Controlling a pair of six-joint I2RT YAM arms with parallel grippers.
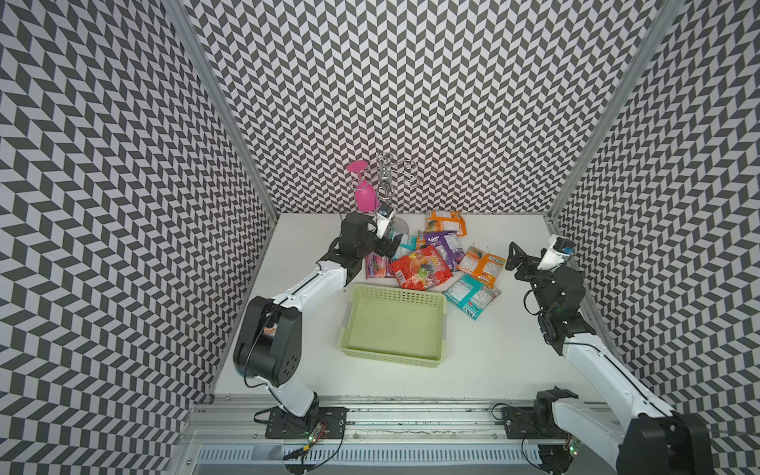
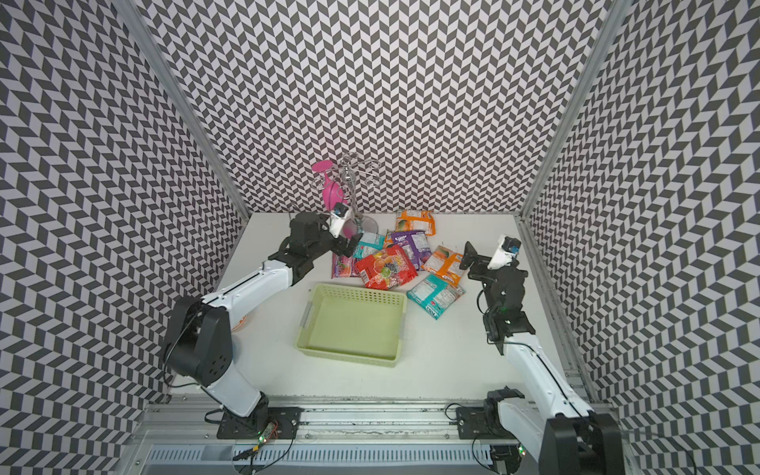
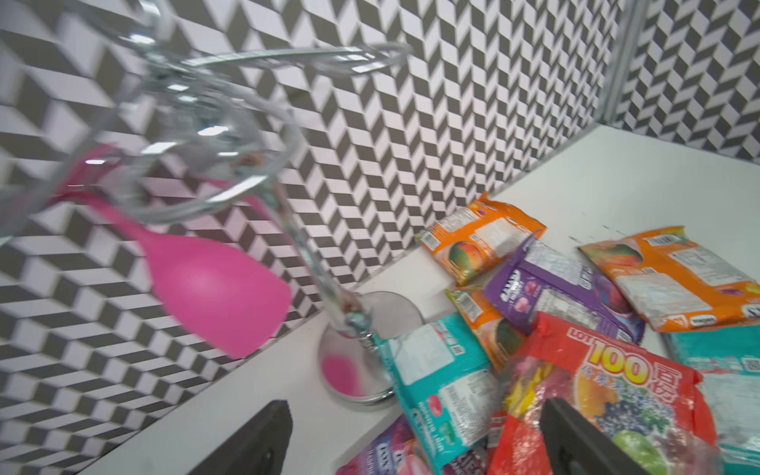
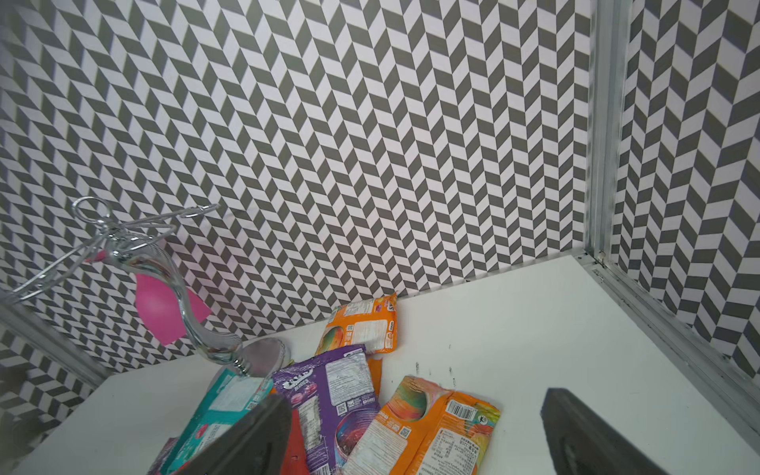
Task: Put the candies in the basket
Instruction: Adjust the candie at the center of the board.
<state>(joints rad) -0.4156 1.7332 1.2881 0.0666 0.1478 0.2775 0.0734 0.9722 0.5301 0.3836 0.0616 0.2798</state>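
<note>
Black-and-white chevron walls [image 1: 411,82] close the white counter [image 1: 493,362] on three sides. Along the front edge runs an aluminium rail [image 1: 411,405] that carries both arm bases. Free surface shows to the right of the basket [image 1: 401,293], between it and the right arm, and also in the back right corner. On the left side the left arm lies across the counter, so there is less room.

One pale yellow-green basket stands in the middle, toward the front. All candies lie outside it, in a heap behind its far rim. I count eight:
- three orange packets [image 1: 446,222], one of them mostly hidden under the purple one
- two teal packets [image 1: 471,296]
- one purple packet [image 1: 442,246]
- one pink-purple packet [image 1: 376,267]
- one red fruit bag [image 1: 421,267]

The red fruit bag lies just beside the far rim. One teal packet lies near the far right corner of the basket.

The left gripper [image 3: 415,405] hangs over the left end of the heap with its fingers wide apart, and nothing is clamped between them. The right gripper [image 4: 411,405] is at the right end, near an orange packet, with its fingers also apart and holding nothing.

One chrome glass rack [image 1: 386,177] stands at the back wall, its round base just beside a teal packet. One pink wine glass [image 1: 364,195] hangs upside down on it.
</note>
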